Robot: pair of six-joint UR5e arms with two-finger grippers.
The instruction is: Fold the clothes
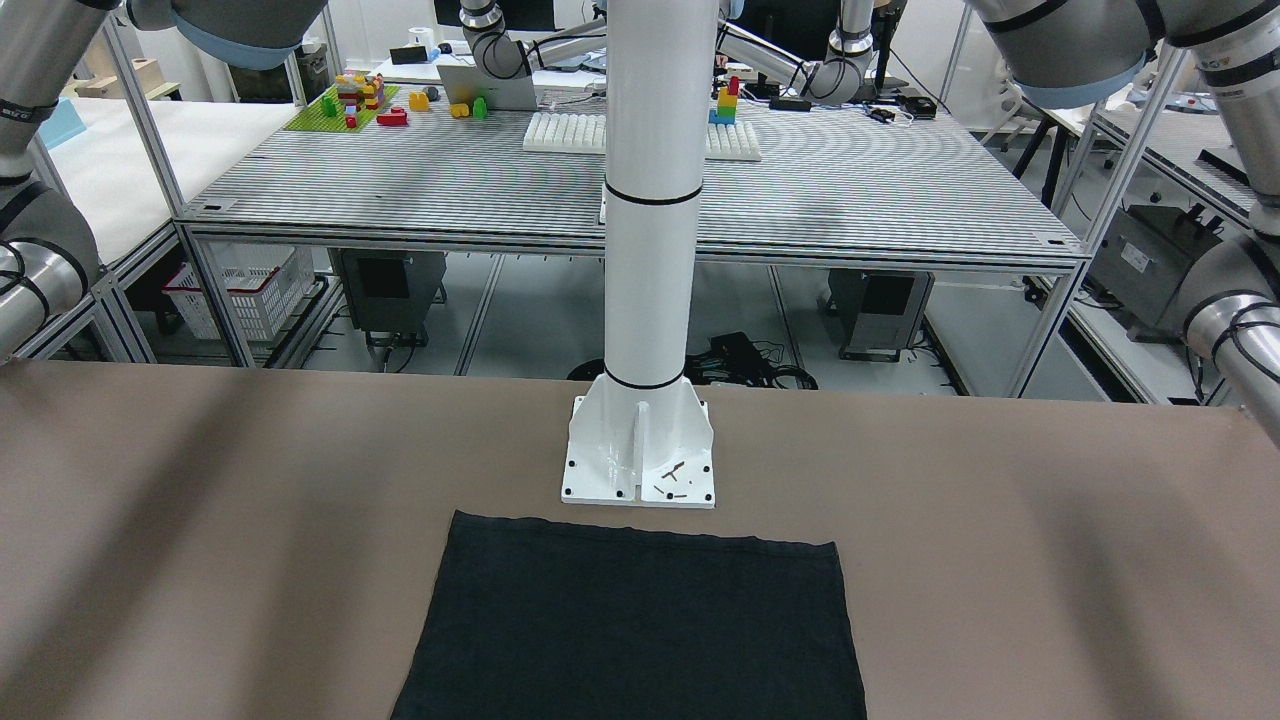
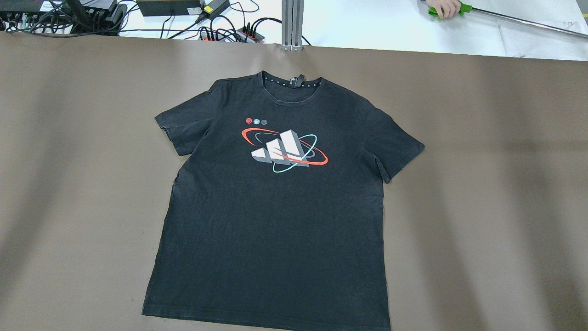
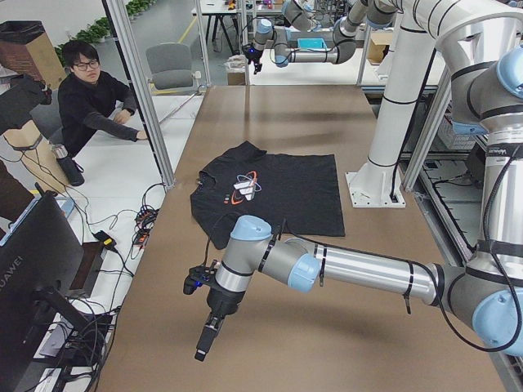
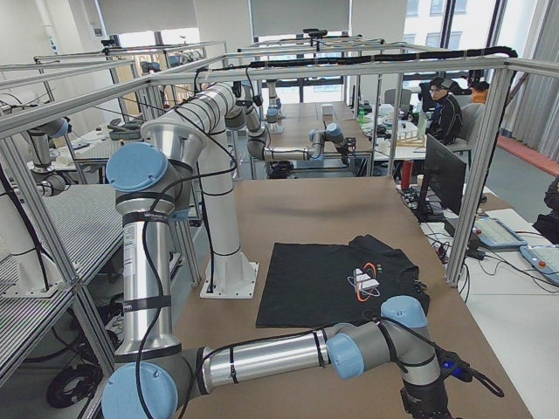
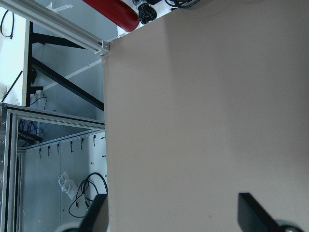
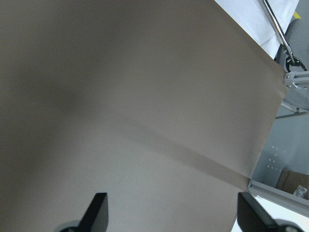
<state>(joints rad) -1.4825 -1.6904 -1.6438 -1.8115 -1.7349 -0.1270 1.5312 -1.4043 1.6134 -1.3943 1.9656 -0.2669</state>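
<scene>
So the black T-shirt (image 2: 275, 220) lies spread flat, pretty much dead centre of the brown table (image 2: 482, 184) in the overhead view. It's front side up, with the collar (image 2: 291, 87) toward the top of the frame and both short sleeves sticking out to the sides. The chest print (image 2: 285, 149) is grey blocks with a red and a teal ring around them. In the front-facing view only the plain lower part shows, at bottom centre, with the hem near the white pillar's base plate (image 1: 640, 470) but not touching it. Neither gripper is anywhere near the shirt. The left gripper (image 5: 176, 217) has its fingers wide apart with nothing between them: in its wrist view one tip sits bottom left, right over the table's edge, the other bottom right over bare tabletop. In the exterior left view the left arm (image 3: 351, 269) stretches low across the lower half of the frame, its gripper pointing down at lower left, well apart from the shirt. The right gripper (image 6: 171, 212) is the same deal, fingers spread, empty, looking down at bare brown surface, with the table's corner at the right of the frame. The right arm (image 4: 279, 353) runs along the bottom of the exterior right view. A person (image 3: 90, 98) sits at upper left of the exterior left view.
</scene>
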